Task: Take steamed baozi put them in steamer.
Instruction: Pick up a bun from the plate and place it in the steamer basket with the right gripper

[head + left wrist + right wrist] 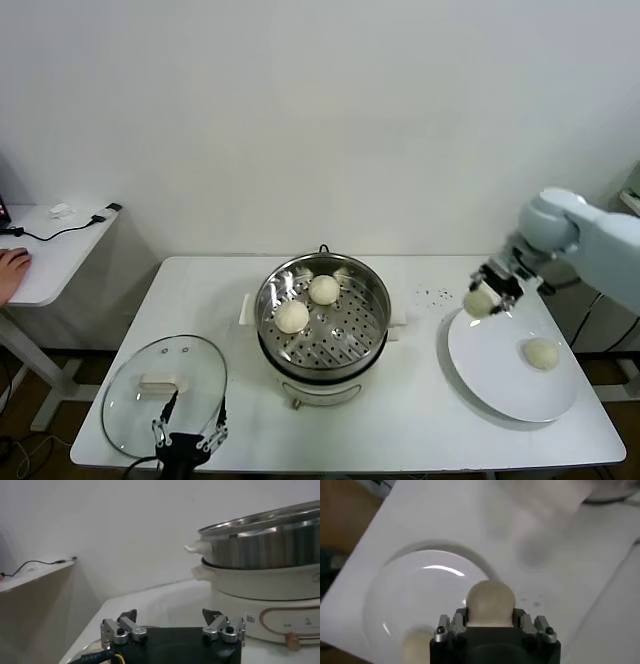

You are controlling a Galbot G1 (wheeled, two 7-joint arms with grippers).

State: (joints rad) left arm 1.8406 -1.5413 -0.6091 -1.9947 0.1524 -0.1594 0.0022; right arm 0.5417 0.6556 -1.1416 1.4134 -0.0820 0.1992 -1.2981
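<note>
Right gripper (484, 297) has a baozi (479, 302) clamped between its fingers, lifted clear above the near-steamer edge of the plate (480, 375), and the right wrist view confirms it: bun (490, 604) seated snugly between the two pads, plate (395, 605) below. So this is the carry step, bun in the air, not yet over the pot. Two buns sit in the steamer (372, 283) on the perforated floor, one toward the back (323, 289), one nearer the robot's left (291, 316). One more bun (541, 353) waits on the plate. Left gripper (187, 437) is parked low at the front table edge beside the glass lid (130, 395), fingers spread wide, holding nothing. Next, by the look of it, the right arm needs to travel across to the steamer, clear the rim, and come down over a bare patch of the floor away from the two buns before letting go. A soft bun wants a gentle release
</note>
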